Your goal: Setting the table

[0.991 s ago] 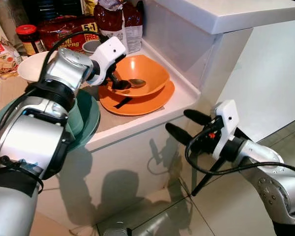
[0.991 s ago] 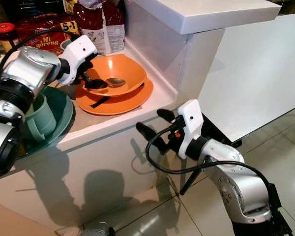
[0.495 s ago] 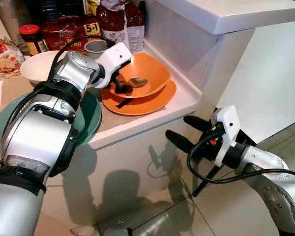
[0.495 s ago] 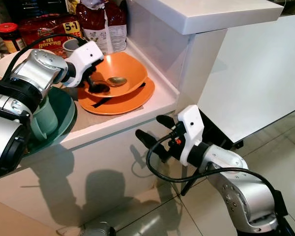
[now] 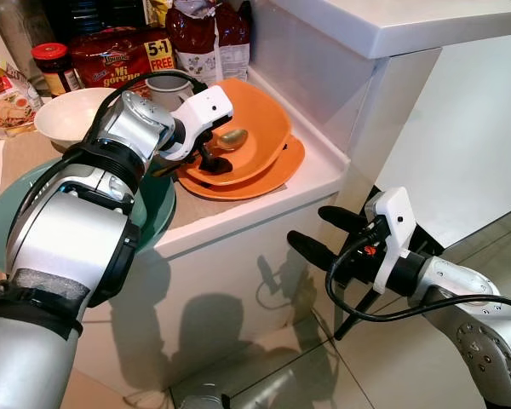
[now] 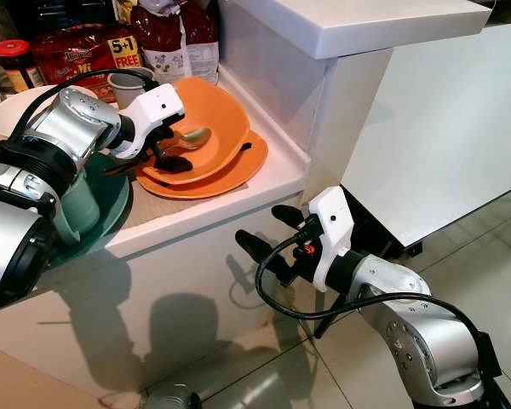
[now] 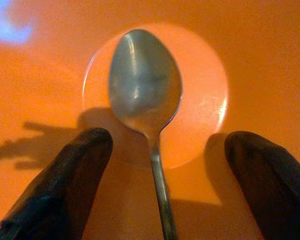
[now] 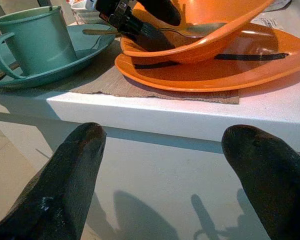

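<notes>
Left pincer (image 5: pixel 211 158) reaches into the orange bowl (image 5: pixel 260 136), fingers spread wide either side of a metal spoon (image 7: pixel 146 95) lying in the bowl's bottom, gripping nothing. Bowl sits tilted on an orange plate (image 5: pixel 277 175) near the white table (image 5: pixel 324 175) edge. Just beside it, a green mug (image 8: pixel 37 42) stands on a green plate (image 8: pixel 85 52). Right pincer (image 5: pixel 324 234) is held out in front of the table edge, fingers apart, empty.
</notes>
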Robot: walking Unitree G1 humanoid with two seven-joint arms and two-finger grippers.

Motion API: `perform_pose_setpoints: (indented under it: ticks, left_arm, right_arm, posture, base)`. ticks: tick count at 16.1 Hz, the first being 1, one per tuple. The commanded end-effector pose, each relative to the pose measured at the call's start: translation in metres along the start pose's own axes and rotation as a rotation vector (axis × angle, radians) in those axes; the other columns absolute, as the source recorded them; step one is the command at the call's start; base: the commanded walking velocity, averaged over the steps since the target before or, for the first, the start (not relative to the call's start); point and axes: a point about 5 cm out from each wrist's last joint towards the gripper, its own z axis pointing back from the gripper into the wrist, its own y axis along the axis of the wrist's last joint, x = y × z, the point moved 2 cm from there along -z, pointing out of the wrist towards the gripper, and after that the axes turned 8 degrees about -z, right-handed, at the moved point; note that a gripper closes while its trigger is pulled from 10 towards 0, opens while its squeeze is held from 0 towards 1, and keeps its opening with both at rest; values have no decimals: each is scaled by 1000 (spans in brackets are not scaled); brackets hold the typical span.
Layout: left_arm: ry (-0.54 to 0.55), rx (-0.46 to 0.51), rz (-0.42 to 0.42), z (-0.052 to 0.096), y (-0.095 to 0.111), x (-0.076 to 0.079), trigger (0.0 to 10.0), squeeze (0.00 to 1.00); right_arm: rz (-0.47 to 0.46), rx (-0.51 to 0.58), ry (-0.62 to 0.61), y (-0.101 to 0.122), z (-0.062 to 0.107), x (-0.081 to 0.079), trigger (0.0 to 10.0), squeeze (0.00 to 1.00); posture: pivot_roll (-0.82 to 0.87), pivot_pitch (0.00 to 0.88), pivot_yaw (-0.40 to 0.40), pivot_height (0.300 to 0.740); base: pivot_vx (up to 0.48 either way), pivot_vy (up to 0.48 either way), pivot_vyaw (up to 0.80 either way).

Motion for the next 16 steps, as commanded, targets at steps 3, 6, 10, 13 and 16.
perform_pose_setpoints:
  ticks: [3, 6, 10, 13, 16]
  left_arm:
    - [29, 1, 51, 4, 7, -6, 2510, 0]
    - [42, -20, 48, 5, 5, -7, 0, 0]
    - [29, -42, 44, 4, 2, -5, 0, 0]
    - [42, -54, 48, 3, 0, -5, 0, 0]
    - [48, -65, 39, 3, -1, -5, 0, 0]
  right_arm:
    - [14, -3, 10, 3, 2, -3, 10000, 0]
    - [17, -6, 6, 3, 3, -1, 10000, 0]
    - [14, -11, 14, 2, 2, -2, 10000, 0]
    - [14, -15, 21, 1, 1, -3, 10000, 0]
    - [15, -18, 23, 0, 1, -3, 10000, 0]
  posture:
    - [154, 25, 11, 740]
    - [155, 22, 11, 740]
    - [156, 16, 12, 740]
    - [156, 11, 15, 740]
    - [154, 7, 21, 740]
  base:
    - [0, 0, 0]
    - [0, 0, 0]
    - [0, 0, 0]
    - [0, 0, 0]
    - [0, 0, 0]
